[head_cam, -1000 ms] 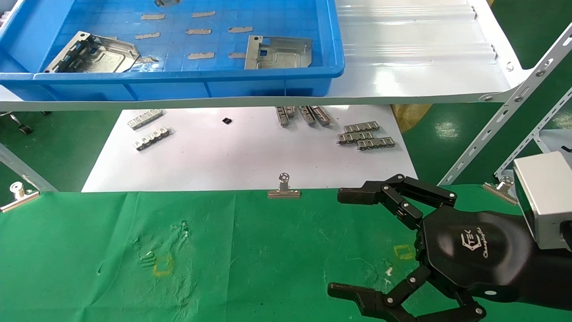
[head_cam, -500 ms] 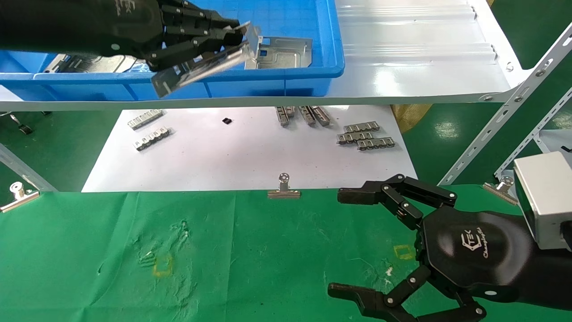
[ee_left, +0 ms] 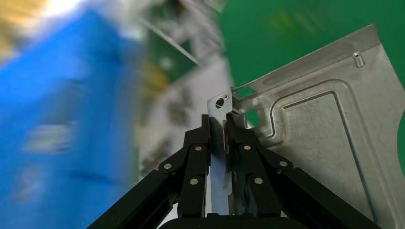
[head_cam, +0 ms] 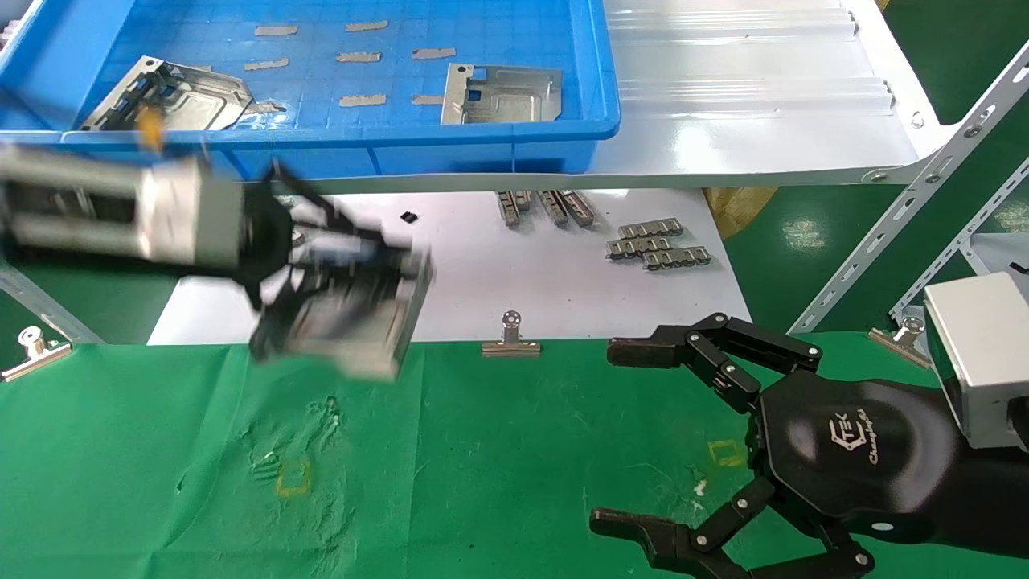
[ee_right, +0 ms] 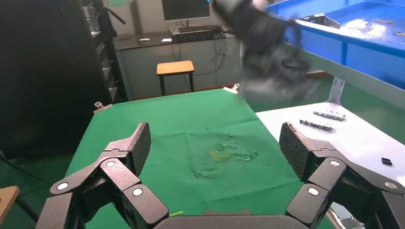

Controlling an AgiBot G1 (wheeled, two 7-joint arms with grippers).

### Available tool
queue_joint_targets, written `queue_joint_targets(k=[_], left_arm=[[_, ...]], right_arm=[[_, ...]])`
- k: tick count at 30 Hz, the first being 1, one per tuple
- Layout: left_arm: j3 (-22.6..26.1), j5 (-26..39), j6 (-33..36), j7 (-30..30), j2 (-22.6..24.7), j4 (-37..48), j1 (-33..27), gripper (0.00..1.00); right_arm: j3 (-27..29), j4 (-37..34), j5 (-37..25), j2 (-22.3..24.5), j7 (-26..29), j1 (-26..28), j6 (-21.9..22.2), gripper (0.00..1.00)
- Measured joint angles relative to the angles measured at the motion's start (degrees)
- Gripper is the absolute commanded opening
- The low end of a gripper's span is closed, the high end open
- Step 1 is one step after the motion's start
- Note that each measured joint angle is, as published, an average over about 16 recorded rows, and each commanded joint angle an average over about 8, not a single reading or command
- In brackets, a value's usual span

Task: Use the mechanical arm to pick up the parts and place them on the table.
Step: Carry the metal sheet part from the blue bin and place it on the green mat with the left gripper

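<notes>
L mechanical arm's black jointed-finger gripper (head_cam: 354, 277) is in the air over the far edge of the wrinkled green-cloth table (head_cam: 498, 458), w/ its silver-grey wrist block (head_cam: 173, 211) reaching in from the robot's left. It's blurred in the head view. Fingers (ee_left: 198, 157) are clamped on a silvery stamped sheet-metal part (ee_left: 329, 143): wrist view shows two finger stacks pressed onto the plate's bent-up edge from both sides, near a small hole at its corner. Plate hangs tilted, off the cloth, w/ green cloth and the glossy white board (head_cam: 450, 281) behind it.

R mechanical arm's glossy black hexagonal-palm gripper (head_cam: 635, 438) is held high over the near right part of the table, fingers (ee_right: 126, 150) spread wide apart, nothing between them.

Two more silvery sheet-metal plates lie in the blue plastic bin (head_cam: 482, 141) on the upper white shelf (head_cam: 756, 104): one angled plate (head_cam: 165, 96) at the bin's left, one flat plate (head_cam: 500, 94) near its right wall. Grey tape strips (head_cam: 358, 56) dot the bin floor.

On the white board: small toothed metal strips, a pair (head_cam: 269, 233) at left partly behind the L arm, a cluster (head_cam: 655, 243) at right, a few more (head_cam: 547, 205) under the shelf edge. Silver binder clip (head_cam: 510, 338) grips the cloth's far edge at centre; others at far left (head_cam: 34, 354) and far right (head_cam: 904, 338). Faint yellow square marks on the cloth at (head_cam: 292, 477) and (head_cam: 727, 453).
</notes>
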Motion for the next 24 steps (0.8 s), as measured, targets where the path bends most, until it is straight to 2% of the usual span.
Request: queue_joint_targets(k=[5, 10, 15, 20, 21, 24], left_arm=[[3.4, 0.7, -1.6, 11.0, -1.8, -0.5, 4.4, 0.00], [4.8, 0.7, -3.9, 20.7, -2.4, 3.1, 8.3, 0.00], [4.8, 0.4, -6.3, 25.9, -2.2, 8.1, 11.1, 0.00], [4.3, -0.5, -7.5, 28.3, -1.8, 11.9, 13.5, 0.00], [4.2, -0.6, -7.4, 28.4, -1.8, 12.4, 13.9, 0.04], [4.2, -0.8, -7.2, 28.2, -1.6, 13.9, 14.6, 0.40]], right_arm=[[0.0, 0.0, 0.0, 0.0, 0.0, 0.0, 0.0, 1.00], [0.0, 0.0, 0.0, 0.0, 0.0, 0.0, 0.0, 1.00], [0.0, 0.0, 0.0, 0.0, 0.0, 0.0, 0.0, 1.00], [0.0, 0.0, 0.0, 0.0, 0.0, 0.0, 0.0, 1.00], [0.0, 0.0, 0.0, 0.0, 0.0, 0.0, 0.0, 1.00], [0.0, 0.0, 0.0, 0.0, 0.0, 0.0, 0.0, 1.00]])
